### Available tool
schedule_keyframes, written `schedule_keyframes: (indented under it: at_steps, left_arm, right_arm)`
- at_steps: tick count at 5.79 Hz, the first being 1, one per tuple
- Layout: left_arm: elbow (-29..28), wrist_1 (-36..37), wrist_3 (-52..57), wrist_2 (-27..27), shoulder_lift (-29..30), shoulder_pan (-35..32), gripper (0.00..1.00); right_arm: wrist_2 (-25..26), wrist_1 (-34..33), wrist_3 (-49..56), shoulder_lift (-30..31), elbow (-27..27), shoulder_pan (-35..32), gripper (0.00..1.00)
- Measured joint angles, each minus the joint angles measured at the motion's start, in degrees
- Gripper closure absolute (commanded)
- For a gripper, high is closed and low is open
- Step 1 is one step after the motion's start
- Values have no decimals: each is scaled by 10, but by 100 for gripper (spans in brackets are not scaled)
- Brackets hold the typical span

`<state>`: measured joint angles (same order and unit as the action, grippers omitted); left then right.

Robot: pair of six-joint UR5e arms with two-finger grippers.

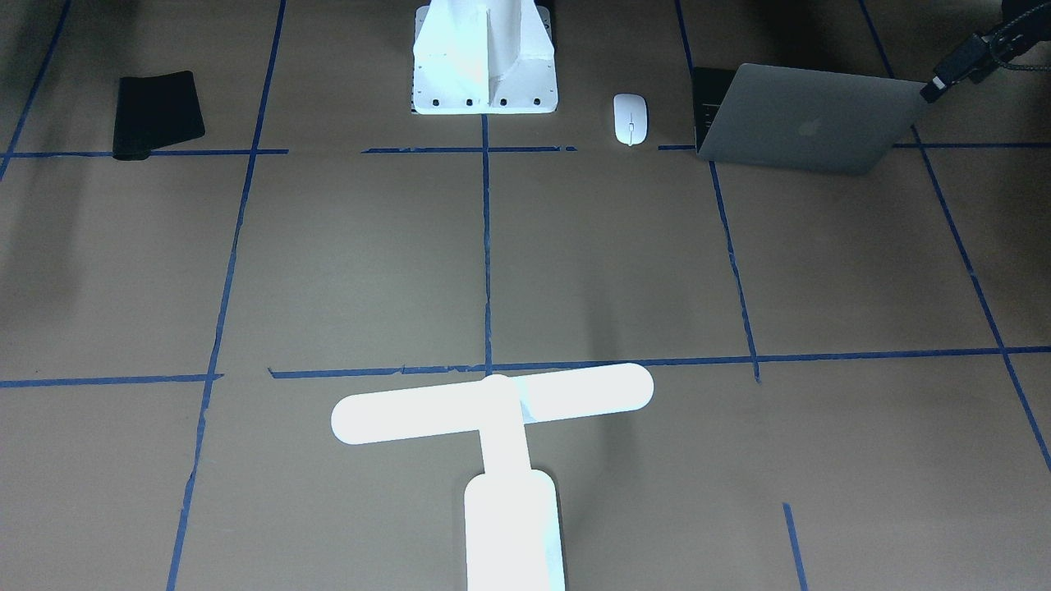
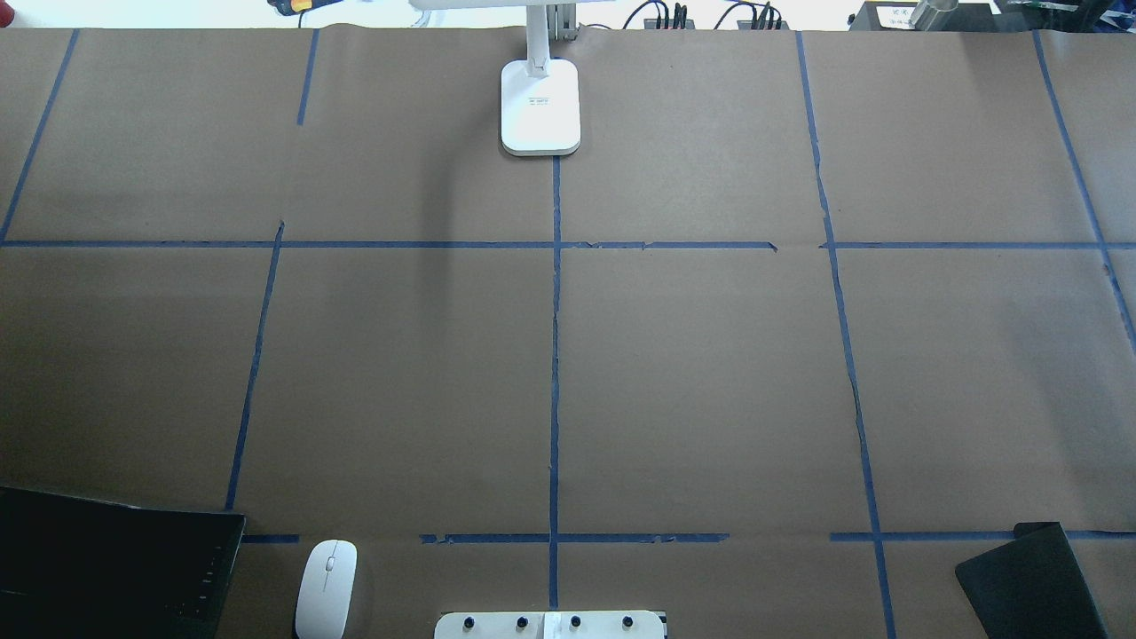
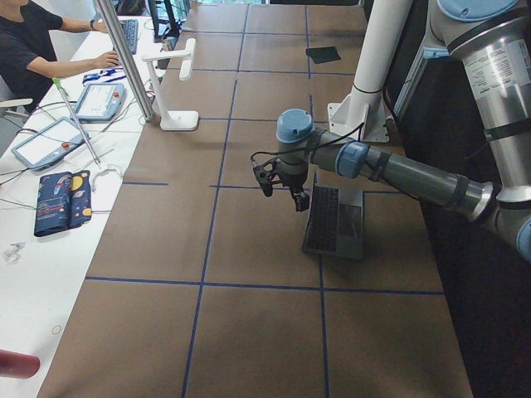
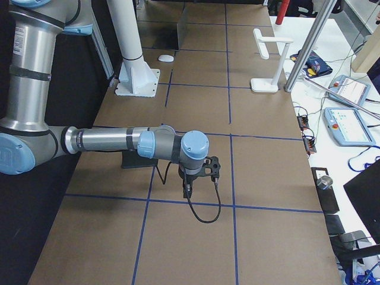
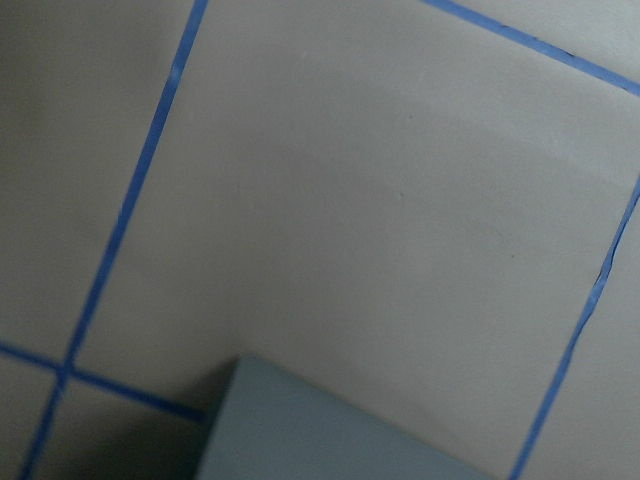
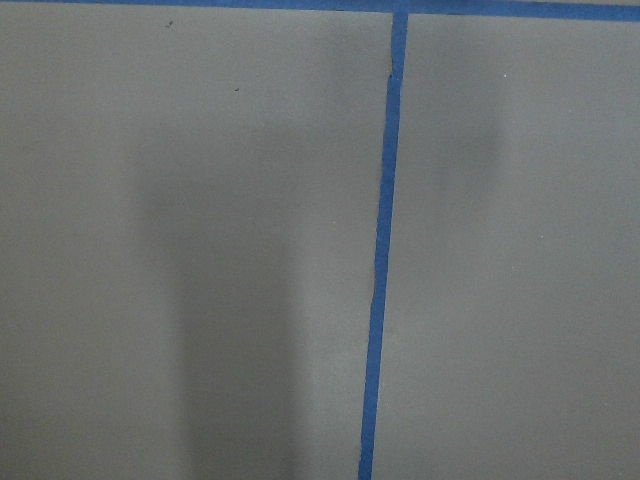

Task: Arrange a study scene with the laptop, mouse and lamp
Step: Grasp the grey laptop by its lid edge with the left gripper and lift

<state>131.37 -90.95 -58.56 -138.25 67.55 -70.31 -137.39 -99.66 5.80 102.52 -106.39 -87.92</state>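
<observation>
While the fingers stand wide open on the left gripper [image 3: 284, 191] and right gripper [image 4: 191, 185], nearest the robot the slim grey-silver metal laptop [image 1: 809, 123] sits half open, the flat white oval mouse [image 1: 630, 119] beside it, the white T-shaped lamp [image 1: 493, 406] far across.

The lamp [image 1: 493, 410] stands midway along your side of the bench [image 1: 616, 263], straight across from the pedestal [image 1: 484, 66]. On the robot's side you see the laptop [image 1: 809, 123] at its left, the mouse [image 1: 630, 119] between laptop and pedestal, and the mat [image 1: 156, 113] well apart at its right.
</observation>
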Motion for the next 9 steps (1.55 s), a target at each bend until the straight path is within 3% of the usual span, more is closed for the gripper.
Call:
schedule_keyframes:
  at_steps: [4,6,7,9]
  left_arm:
    - [53,-20,-367,4,-9,80,0]
    - [60,-47,-524,54,-8,172,2]
    - [61,-50,-571,91,-9,213,5]
    - [62,-63,-619,109,-21,234,8]
  right_arm:
    - [0,1,5,0,5,0,0]
    - [0,1,8,0,5,0,0]
    - [0,2,8,0,5,0,0]
    - [2,2,12,0,3,0,0]
